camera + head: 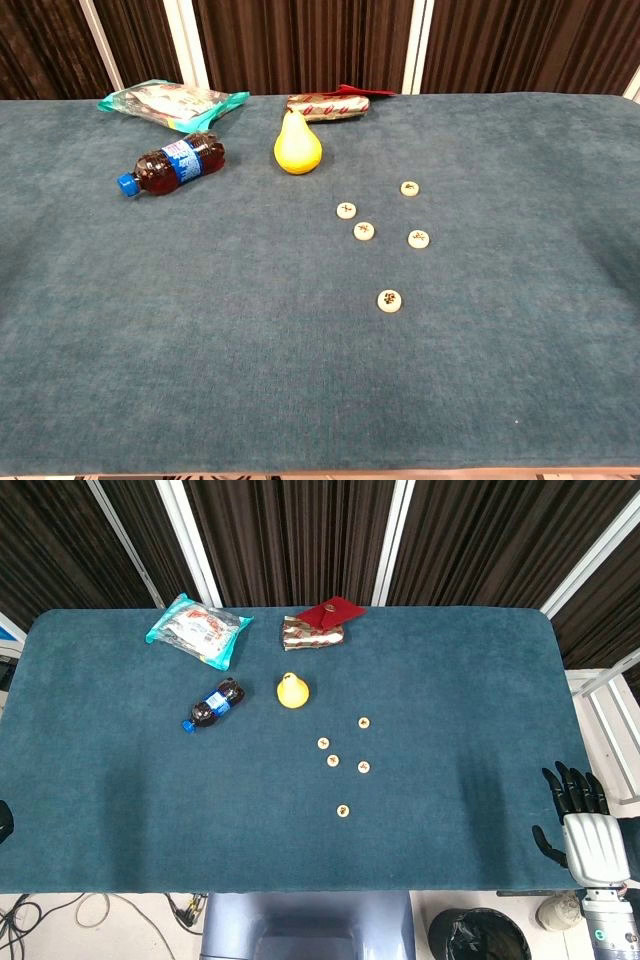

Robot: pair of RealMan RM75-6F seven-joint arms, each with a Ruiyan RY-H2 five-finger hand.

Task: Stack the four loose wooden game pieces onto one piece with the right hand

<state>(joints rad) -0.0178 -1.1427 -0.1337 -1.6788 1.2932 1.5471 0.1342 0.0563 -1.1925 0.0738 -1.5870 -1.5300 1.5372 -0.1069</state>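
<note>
pieces: five small wooden discs lie flat and loose on the desk (480, 680), none stacked, all apart from one another
far piece (364, 722): furthest from me, right of the pear
left pair: one piece (323, 743) and another (333, 760) just beside it, nearest each other of the lot
mid-right piece (364, 768): right of the pair
near piece (343, 810): alone, closest to my edge of the desk
right robot hand (578, 815): at the near right corner of the desk, fingers pointing away from me and spread a little, holding nothing; seen only in the head view
left robot hand (4, 820): only a dark sliver at the left frame edge, I cannot tell its state
key relation: the pieces lie to the left of my right robot hand and further from me, well apart from it; near piece and mid-right piece are the closest to it; the right is the nearer hand, by my reading
axis: discs are round and flat, so no long axis to line up with; approach from above looks right
pose: right forearm roughly level at the desk edge, back of the robot hand toward the head camera
stage: stacking not begun, my judgement
next: reach left and forward, pinch one piece by its rim
risk: thin discs on soft cloth, a pinch may slip
clutter: pear (292, 691), bottle (213, 705), two snack packs (198, 630) (318, 628) further back, clear of the path
</note>
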